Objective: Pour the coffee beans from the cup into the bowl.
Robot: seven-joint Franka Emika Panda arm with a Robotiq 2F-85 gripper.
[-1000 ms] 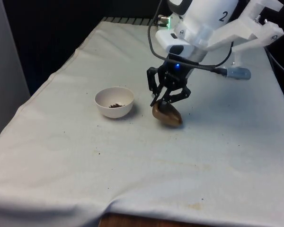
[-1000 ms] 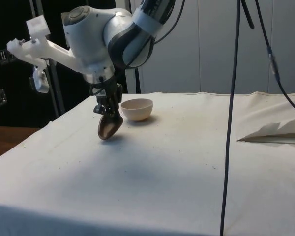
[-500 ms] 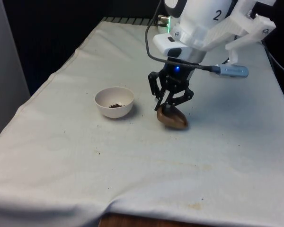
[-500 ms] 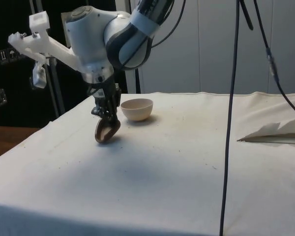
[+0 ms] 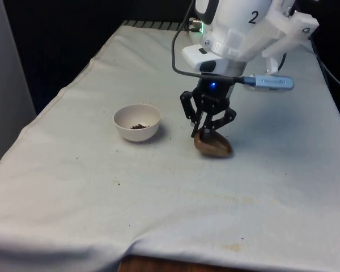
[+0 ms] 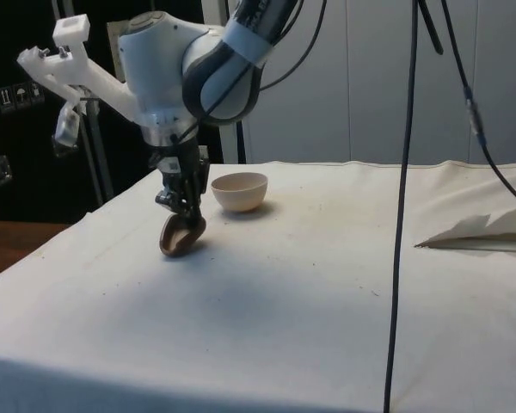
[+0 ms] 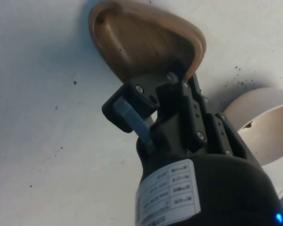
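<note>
Gripping the brown cup [image 5: 213, 145] by its rim, the tool [image 5: 208, 127] held it tilted low against the tabletop [image 5: 158, 215] right of frame centre. Let go at that angle, it could roll — toward the white bowl [image 5: 136, 122], which sat apart, left of centre, beans [image 5: 138, 126] inside; nothing stood between.

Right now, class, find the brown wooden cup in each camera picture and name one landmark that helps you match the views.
Front view: the wooden cup is tilted in the gripper, on the front view's right of the white bowl.
Side view: the cup hangs low over the cloth, nearer the camera than the bowl.
Wrist view: the cup is clamped at its rim.
Shared landmark: the bowl.
</note>
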